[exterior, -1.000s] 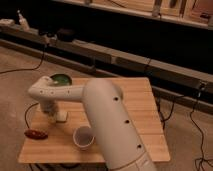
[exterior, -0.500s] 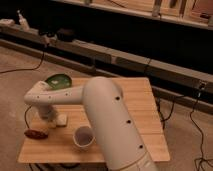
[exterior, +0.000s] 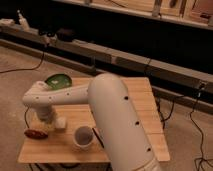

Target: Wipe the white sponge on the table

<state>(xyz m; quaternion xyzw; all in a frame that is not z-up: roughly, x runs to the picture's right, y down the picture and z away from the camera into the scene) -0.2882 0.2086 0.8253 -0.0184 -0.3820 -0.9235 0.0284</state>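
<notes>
A thick white robot arm [exterior: 117,125] fills the lower middle of the view, rising from 6 o'clock and bending across toward 9 o'clock over the bench [exterior: 145,107], a small square table with a pale plank top. The arm's far end turns down at the left side of the bench, where the end effector [exterior: 47,117] sits low over the wood at about 8 o'clock from the bench centre. Its wrist hides the fingers, so I cannot tell how far they are spread, but they hold the white sponge.

The white sponge [exterior: 60,123], a small off-white block, is held by the end effector, on its 3 o'clock side.

A white round cup [exterior: 83,137] stands upright near the front edge of the bench, at about 4 o'clock from the sponge and close to it, its mouth open upward. A dark thin object [exterior: 97,137] lies on the wood right beside the cup, partly under the arm. A reddish-brown oval item [exterior: 36,134] rests at the bench's left front corner, at 7 o'clock from the end effector. A green plate [exterior: 58,80] sits at the back left corner, at 12 o'clock from the end effector.

Cables [exterior: 197,107] trail over the floor around the bench.
</notes>
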